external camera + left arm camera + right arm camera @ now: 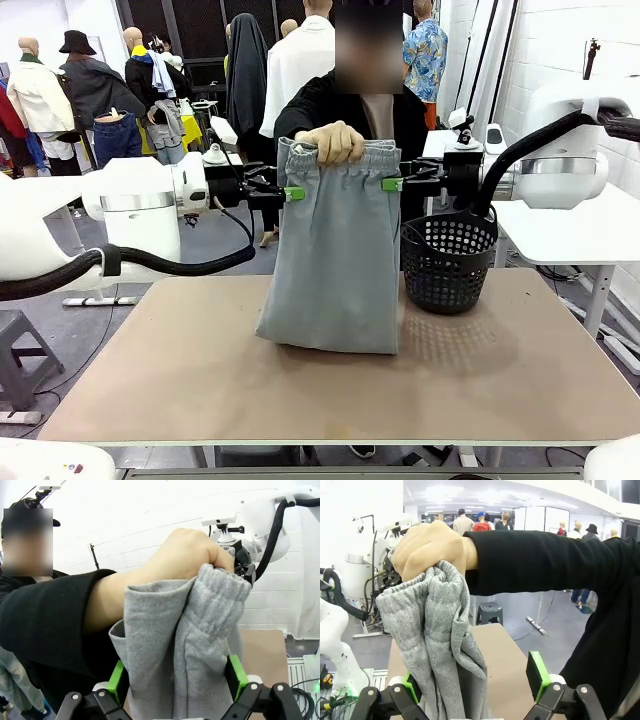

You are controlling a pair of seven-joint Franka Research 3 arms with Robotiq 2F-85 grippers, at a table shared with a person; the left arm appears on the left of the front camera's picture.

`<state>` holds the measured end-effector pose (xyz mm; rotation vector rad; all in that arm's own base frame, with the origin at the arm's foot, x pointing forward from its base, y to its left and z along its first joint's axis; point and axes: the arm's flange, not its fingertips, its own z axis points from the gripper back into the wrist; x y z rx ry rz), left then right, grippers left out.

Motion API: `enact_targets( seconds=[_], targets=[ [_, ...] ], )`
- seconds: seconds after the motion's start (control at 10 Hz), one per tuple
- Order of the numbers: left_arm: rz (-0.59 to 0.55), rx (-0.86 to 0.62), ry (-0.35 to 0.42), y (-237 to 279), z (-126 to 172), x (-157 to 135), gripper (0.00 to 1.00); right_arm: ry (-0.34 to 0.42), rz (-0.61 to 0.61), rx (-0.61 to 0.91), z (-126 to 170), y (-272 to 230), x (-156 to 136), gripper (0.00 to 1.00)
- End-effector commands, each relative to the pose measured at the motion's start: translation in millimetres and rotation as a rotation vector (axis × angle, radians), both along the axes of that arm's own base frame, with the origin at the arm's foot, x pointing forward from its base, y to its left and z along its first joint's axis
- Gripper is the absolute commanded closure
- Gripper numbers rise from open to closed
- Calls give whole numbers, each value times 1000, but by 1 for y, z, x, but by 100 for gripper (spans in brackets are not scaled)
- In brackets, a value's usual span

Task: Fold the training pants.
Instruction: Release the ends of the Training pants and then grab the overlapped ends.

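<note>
The light grey training pants (335,260) hang from a person's hand (330,142), which bunches the waistband above the table's far middle. Their lower end rests on the tabletop. My left gripper (293,192) stands at the pants' left edge just below the waistband, and my right gripper (391,184) at the right edge. In the left wrist view the gripper (176,680) is open, with grey fabric (200,645) filling the gap between the green pads (117,680). In the right wrist view the gripper (475,682) is open too, and the fabric (430,630) hangs by its left pad (412,687).
A black perforated basket (448,262) stands on the brown table (500,370), just right of the pants and under my right arm. The person's black sleeve (535,560) reaches over from the far side. Bare tabletop spreads in front of the pants.
</note>
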<state>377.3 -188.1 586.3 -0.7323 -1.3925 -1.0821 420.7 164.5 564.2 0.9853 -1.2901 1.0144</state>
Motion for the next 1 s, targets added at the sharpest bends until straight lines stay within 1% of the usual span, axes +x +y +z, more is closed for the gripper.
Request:
enact_targets(
  seconds=[0.0,0.2,0.5,0.9],
  targets=[
    [-31,3,-11,0,1,11,0,-13,28,1,-6,-4,5,0],
    [-53,8,-10,-2,1,15,0,7,83,0,-9,-4,8,0],
    [-139,5,18,-2,-1,16,0,46,145,0,-9,0,6,0],
    [-189,-6,28,-4,-4,17,0,68,181,-6,-9,14,4,0]
  ],
)
